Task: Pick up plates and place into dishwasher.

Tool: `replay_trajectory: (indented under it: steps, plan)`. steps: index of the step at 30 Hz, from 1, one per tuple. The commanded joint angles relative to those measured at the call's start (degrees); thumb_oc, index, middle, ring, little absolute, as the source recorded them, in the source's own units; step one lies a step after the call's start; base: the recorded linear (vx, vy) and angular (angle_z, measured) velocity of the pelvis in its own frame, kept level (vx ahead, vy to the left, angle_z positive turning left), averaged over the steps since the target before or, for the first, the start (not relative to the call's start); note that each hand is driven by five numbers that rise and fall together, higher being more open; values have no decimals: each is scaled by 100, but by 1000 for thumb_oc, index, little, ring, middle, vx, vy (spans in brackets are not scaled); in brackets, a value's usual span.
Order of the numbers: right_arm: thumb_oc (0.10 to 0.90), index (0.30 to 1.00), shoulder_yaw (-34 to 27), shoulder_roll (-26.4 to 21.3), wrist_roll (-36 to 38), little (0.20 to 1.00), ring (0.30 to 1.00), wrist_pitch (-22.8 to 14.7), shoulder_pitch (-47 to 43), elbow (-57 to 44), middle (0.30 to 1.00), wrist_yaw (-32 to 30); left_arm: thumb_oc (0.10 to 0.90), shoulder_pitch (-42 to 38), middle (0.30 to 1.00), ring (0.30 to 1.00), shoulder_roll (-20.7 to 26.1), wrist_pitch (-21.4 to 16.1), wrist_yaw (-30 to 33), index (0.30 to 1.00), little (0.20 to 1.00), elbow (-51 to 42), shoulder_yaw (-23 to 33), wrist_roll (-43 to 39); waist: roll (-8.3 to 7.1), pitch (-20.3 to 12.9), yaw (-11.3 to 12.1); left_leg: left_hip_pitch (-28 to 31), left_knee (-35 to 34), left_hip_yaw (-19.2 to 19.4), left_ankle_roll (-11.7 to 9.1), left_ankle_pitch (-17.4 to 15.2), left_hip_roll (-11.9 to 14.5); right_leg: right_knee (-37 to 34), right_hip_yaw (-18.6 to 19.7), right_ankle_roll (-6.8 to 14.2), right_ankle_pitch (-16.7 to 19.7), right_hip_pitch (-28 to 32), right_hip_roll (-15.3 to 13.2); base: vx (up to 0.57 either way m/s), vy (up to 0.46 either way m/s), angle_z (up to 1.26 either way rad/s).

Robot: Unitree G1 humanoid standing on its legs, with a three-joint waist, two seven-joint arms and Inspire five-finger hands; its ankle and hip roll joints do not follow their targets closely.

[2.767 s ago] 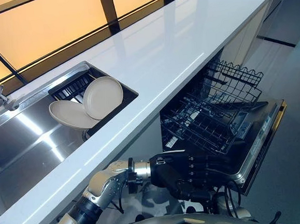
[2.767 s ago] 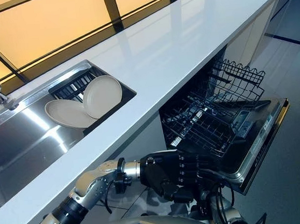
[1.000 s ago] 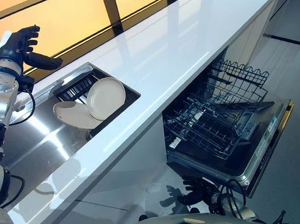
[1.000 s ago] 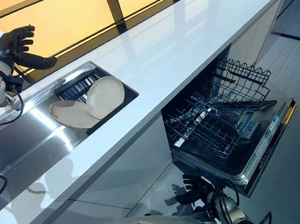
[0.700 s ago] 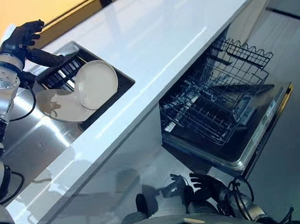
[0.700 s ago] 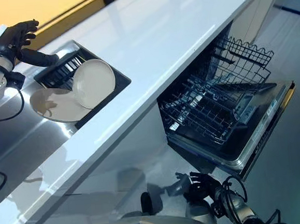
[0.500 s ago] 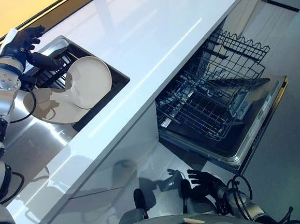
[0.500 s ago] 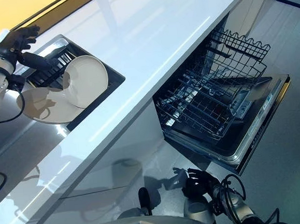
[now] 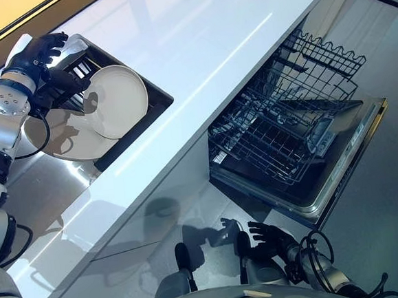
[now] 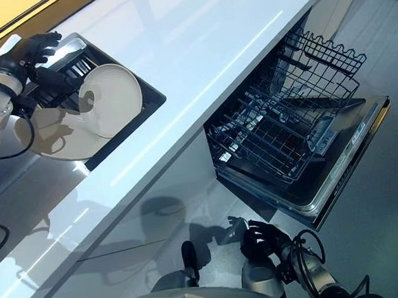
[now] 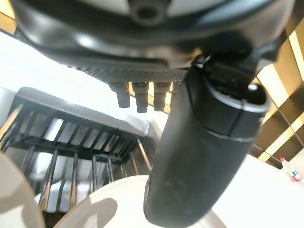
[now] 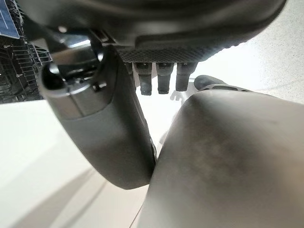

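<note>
Two beige plates sit in the sink (image 9: 44, 196). One plate (image 9: 117, 100) leans upright against a dark rack (image 9: 75, 65); the other plate (image 9: 71, 140) lies flat beside it, partly under it. My left hand (image 9: 39, 59) hovers open just behind the leaning plate, its thumb pointing at the rim. In the left wrist view the thumb (image 11: 202, 147) reaches over the plate's rim (image 11: 116, 204), apart from it. The dishwasher (image 9: 303, 154) stands open under the counter with its wire rack (image 9: 280, 132) pulled out. My right hand (image 9: 269, 236) hangs open low near the floor.
A long white counter (image 9: 197, 32) runs between the sink and the dishwasher. The lowered dishwasher door (image 9: 355, 168) juts out over the grey floor (image 9: 393, 244). A second wire rack (image 9: 323, 60) stands raised behind the first.
My left hand moved from in front of the counter to above the sink, then came close behind the leaning plate. The camera tilted down. My right hand stayed low.
</note>
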Motion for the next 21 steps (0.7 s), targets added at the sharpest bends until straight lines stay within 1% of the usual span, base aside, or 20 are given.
replay_trajectory:
  steps: [1,7,10,16,21]
  plan:
    - [800,900,274,175,-28,900,900,-152,175,-358,900,39,800,-1223,900,900,254,-309,180,900,900,235,175,-135,-100,-66,-29,179,10,263,389,-465,-576,17,286,510,66,-14,-99,-5,9,4]
    - [800,900,292,159,26,900,900,-106,120,-435,900,-36,800,-1079,900,900,198,-335,151,900,900,161,263,-145,-122,22,-5,128,10,256,381,-440,-566,17,268,507,65,-44,-121,-7,5,2]
    - [800,900,292,151,14,900,900,-160,99,-415,900,-41,800,-1056,900,900,173,-336,179,900,900,169,285,-167,-143,77,-7,94,10,269,388,-427,-561,17,278,504,74,-81,-123,-24,8,6]
    - [800,900,338,93,79,900,900,-239,-24,-485,900,-85,800,-1142,900,900,54,-418,340,900,900,233,240,-150,-248,301,-19,-28,13,329,382,-367,-516,17,329,508,121,-209,-122,-47,0,2]
    - [800,900,349,49,97,900,900,-343,-71,-500,900,-97,800,-1160,900,900,-12,-521,350,900,900,176,203,-230,-323,459,-27,-128,45,349,376,-326,-493,17,352,510,174,-299,-119,-28,-1,0]
